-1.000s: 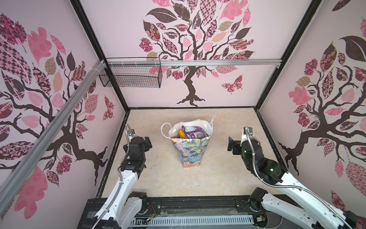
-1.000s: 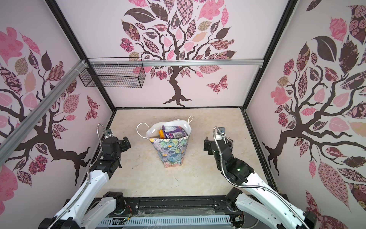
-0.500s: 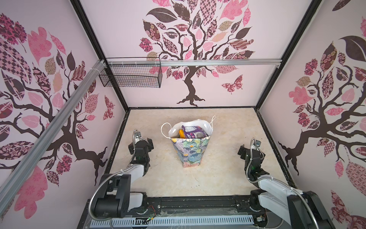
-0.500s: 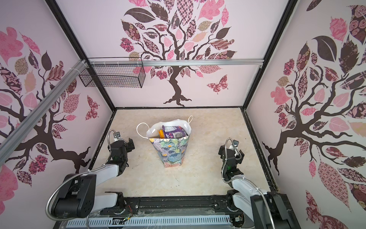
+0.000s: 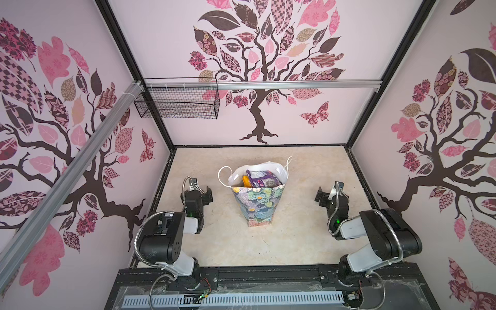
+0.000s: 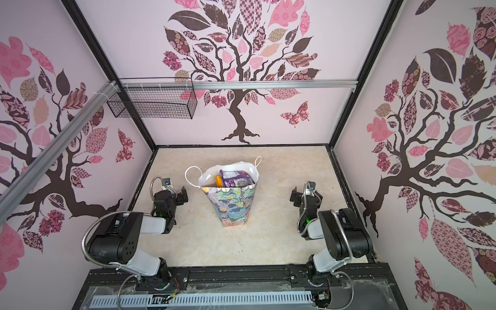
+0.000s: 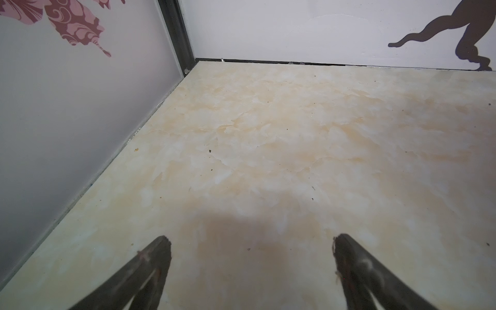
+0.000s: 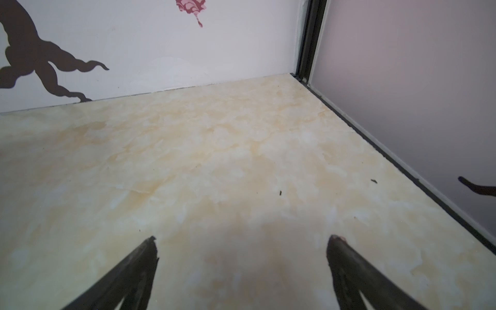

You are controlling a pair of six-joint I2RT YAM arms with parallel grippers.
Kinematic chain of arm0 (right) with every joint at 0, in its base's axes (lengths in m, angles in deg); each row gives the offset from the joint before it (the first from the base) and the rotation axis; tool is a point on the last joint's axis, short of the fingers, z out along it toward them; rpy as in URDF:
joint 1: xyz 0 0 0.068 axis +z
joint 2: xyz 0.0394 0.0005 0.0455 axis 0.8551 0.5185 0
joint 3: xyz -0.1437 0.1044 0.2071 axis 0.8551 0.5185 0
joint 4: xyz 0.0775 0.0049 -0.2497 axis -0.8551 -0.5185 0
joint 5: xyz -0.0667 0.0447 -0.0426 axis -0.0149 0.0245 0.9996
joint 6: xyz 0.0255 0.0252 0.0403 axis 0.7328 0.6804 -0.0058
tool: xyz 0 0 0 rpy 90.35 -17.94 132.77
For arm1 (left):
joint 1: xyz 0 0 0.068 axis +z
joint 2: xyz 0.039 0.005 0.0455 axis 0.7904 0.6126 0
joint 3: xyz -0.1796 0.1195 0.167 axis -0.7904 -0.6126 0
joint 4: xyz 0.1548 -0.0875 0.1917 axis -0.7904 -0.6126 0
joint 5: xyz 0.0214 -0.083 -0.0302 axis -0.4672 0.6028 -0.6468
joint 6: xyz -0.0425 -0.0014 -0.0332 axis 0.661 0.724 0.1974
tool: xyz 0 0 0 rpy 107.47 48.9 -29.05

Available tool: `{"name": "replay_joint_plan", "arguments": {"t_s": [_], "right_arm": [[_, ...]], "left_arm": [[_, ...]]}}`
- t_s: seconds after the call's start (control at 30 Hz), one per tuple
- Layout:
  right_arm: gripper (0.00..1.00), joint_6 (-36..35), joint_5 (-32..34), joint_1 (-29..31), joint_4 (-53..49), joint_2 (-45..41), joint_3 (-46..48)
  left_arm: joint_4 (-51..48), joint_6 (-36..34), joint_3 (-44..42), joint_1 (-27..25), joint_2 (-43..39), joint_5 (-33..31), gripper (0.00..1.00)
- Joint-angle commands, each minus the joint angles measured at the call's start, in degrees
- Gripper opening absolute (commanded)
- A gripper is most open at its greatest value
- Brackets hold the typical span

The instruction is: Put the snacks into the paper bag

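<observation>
The paper bag (image 5: pixel 257 206) (image 6: pixel 233 208) stands upright mid-table in both top views, floral outside and white inside, its cord handles hanging over the rim. Snacks sit in its mouth: a purple pouch (image 5: pixel 261 178) (image 6: pixel 236 179) and an orange one (image 5: pixel 246 180) (image 6: pixel 218 182); any others are hidden inside. My left gripper (image 5: pixel 200 192) (image 6: pixel 177 198) (image 7: pixel 251 241) is open and empty, low over bare table left of the bag. My right gripper (image 5: pixel 328 197) (image 6: pixel 301 200) (image 8: pixel 241 241) is open and empty, right of the bag.
A black wire basket (image 5: pixel 177 103) (image 6: pixel 153 103) hangs from the aluminium rail on the back wall's left. Patterned walls close in the table on three sides. Both arms sit folded over the black front rail (image 5: pixel 268 276).
Both arms have folded back toward the front rail and their grippers have dropped low beside the bag. Both grippers stay open. The bag and its snacks have not moved.
</observation>
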Motion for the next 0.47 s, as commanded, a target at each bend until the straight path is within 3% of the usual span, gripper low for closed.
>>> {"name": "replay_joint_plan", "arguments": {"t_s": [0.0,0.43], "right_arm": [[1.00,-0.58,0.95,-0.16,5.63,1.69,-0.93],[1.00,-0.41,0.92,-0.20,2.76,0.86,-1.66]], "left_arm": [[2.71,-0.21,1.35,0.30,-0.01,1.29,0.98],[2.81,-0.21,1.25,0.29,-0.09,1.30,0.98]]}}
